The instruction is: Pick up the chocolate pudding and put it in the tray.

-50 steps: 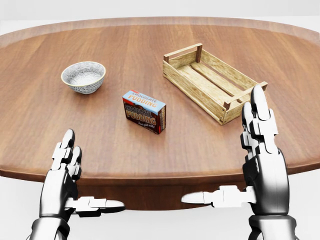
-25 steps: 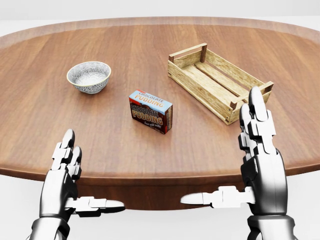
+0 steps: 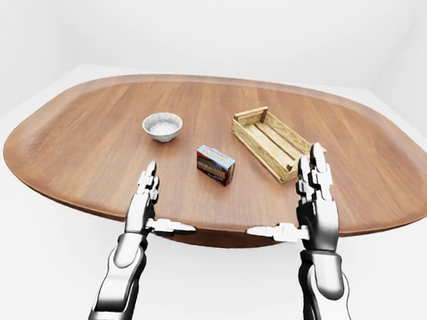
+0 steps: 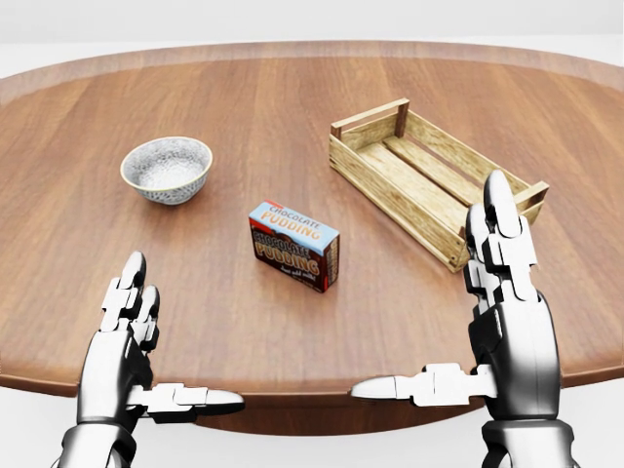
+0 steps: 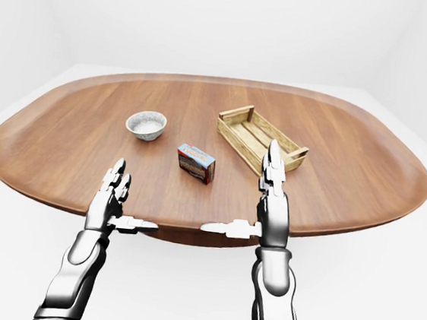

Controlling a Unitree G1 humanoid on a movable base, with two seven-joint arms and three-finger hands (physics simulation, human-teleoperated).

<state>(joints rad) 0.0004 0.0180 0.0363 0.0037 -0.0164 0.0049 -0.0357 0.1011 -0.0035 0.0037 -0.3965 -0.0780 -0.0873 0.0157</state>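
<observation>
Oval brown wooden table (image 4: 244, 107), red-and-blue chocolate pudding box (image 4: 293, 245) between speckled ceramic bowl (image 4: 166, 169) and slatted wooden tray (image 4: 429, 178), left hand (image 4: 132, 356) and right hand (image 4: 502, 312) open, empty.

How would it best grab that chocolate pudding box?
Probably from above, fingers pinching the two broad printed faces of the chocolate pudding box. It stands on a long edge, so the narrow top is exposed with free table all around. The open right hand is nearer.

We count one pudding box (image 4: 293, 245); one wooden tray (image 4: 429, 178); one bowl (image 4: 167, 169); one table (image 4: 263, 97); two hands, left hand (image 4: 132, 341) and right hand (image 4: 492, 322).
</observation>
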